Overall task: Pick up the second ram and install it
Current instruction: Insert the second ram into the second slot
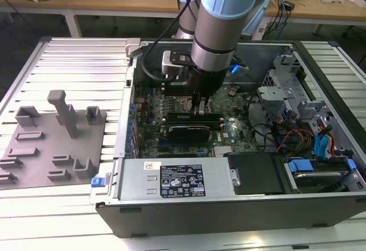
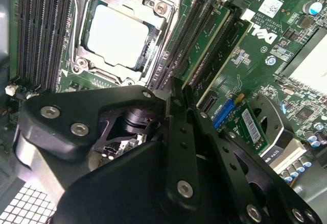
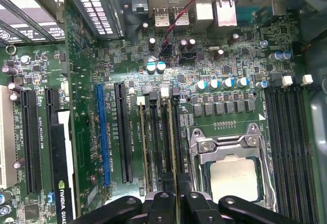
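Green and thin, the second ram [image 3: 174,147] stands on edge in a memory slot right beside the CPU socket [image 3: 231,170], and in the first wrist view I see it run straight up from between my gripper's fingertips. A first stick [image 3: 143,145] sits in a slot just to its other side, parallel to it. In the second wrist view the ram [image 2: 205,43] runs diagonally away from the black fingers [image 2: 179,132], which meet over its near end.

From my seat, the gripper [image 3: 173,199] looks clamped on the second ram: the two fingertips are drawn together with the stick's edge pinched between them. Whether the stick is fully seated in the slot I cannot tell.

In the exterior view the gripper [image 1: 201,109] hangs nearly straight down from the arm [image 1: 220,28], its wrist vertical over the middle of the motherboard [image 1: 231,128] inside the open computer case [image 1: 229,205]. The fingers reach down to the board just above a dark expansion card [image 1: 186,131]. Towards the exterior view's left, right beside the case, a grey fixture tray [image 1: 51,142] lies on the slatted table [image 1: 80,62].
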Controlling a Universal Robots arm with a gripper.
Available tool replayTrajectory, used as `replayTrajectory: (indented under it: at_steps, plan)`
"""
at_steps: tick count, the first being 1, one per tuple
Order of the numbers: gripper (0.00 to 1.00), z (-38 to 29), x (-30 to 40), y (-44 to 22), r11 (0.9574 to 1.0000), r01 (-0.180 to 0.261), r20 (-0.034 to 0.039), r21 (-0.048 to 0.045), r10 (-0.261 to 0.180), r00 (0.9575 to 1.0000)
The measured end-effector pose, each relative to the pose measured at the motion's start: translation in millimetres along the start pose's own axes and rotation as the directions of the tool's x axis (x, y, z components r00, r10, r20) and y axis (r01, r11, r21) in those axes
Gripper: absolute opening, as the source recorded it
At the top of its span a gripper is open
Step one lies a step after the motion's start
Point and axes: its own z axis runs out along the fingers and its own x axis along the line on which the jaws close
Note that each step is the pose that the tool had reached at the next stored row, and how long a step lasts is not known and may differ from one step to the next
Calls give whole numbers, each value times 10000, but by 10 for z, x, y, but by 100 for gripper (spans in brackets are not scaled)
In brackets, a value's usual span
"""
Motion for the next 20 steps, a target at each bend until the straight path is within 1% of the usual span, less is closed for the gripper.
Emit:
replayTrajectory:
  at_steps: [4,12,15,20]
  plan:
    - [14,2,0,0,9998,173,-12,-12,-173,9998]
    - [14,14,11,2,9997,226,-17,-15,-226,9997]
    - [14,48,13,-1,9997,228,-18,-16,-228,9997]
    - [14,50,12,-6,9997,225,-16,-16,-225,9997]
